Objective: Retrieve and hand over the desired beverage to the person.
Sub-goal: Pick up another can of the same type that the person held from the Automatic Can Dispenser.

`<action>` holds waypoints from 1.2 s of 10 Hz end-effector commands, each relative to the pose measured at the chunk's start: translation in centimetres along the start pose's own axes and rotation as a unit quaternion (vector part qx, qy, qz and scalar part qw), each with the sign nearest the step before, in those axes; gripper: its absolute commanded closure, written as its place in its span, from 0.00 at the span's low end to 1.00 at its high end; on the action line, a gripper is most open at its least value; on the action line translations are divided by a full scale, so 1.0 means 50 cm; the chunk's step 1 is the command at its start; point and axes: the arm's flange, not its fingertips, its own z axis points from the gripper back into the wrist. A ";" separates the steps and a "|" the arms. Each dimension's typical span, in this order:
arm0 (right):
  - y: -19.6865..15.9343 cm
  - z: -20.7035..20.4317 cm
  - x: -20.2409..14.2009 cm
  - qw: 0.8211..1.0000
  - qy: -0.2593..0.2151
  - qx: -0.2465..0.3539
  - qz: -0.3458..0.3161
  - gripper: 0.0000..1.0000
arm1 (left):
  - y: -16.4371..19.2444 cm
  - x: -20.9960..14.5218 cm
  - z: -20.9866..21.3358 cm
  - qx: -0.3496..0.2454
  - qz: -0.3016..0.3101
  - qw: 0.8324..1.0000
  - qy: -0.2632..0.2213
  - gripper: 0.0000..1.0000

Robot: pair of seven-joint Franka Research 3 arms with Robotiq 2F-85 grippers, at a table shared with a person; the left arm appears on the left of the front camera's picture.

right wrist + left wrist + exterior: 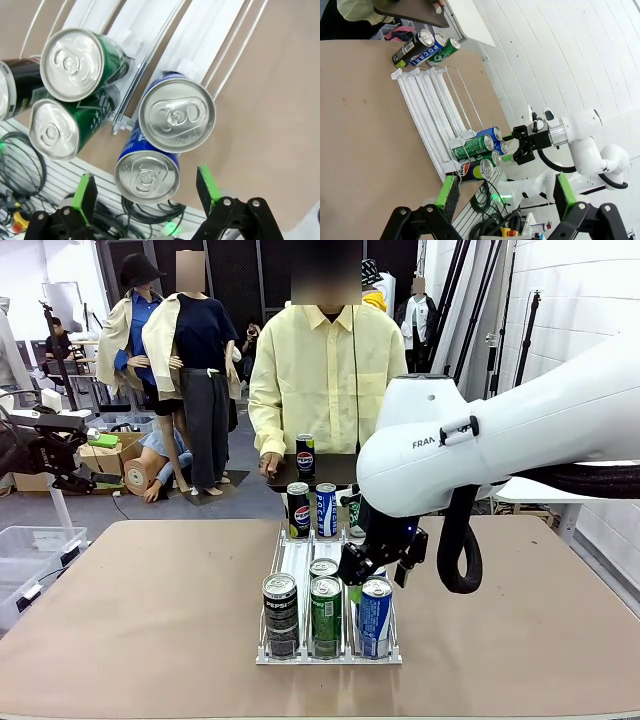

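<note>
With its jaws spread wide over the blue cans point(176, 115) in the rack point(210, 35), the right gripper point(145, 187) probably needed to centre on one lid and descend straight, clear of the green cans point(72, 62).

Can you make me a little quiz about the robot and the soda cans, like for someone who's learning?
1. True or false: the right gripper is shut on a can.
2. Which cans stand right under that gripper? A black cans, B green cans, C blue cans.
3. Fill in: the clear rack has ____ lanes.
Key: 1 false, its jaws stand open above the cans; 2 C; 3 three.
</note>
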 end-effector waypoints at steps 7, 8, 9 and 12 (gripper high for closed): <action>0.007 -0.034 0.018 1.000 0.003 -0.018 -0.019 0.00 | 0.000 0.001 0.003 0.001 -0.001 1.000 -0.004 0.00; 0.006 -0.036 0.018 1.000 0.004 -0.018 -0.020 0.00 | 0.000 0.001 0.003 0.001 -0.001 1.000 -0.004 0.00; 0.005 -0.038 0.020 1.000 0.004 -0.018 -0.019 0.00 | 0.000 0.001 0.003 0.001 -0.001 1.000 -0.004 0.00; 0.001 -0.040 0.022 1.000 0.001 -0.013 -0.021 0.05 | 0.000 0.001 0.003 0.001 -0.001 1.000 -0.004 0.00</action>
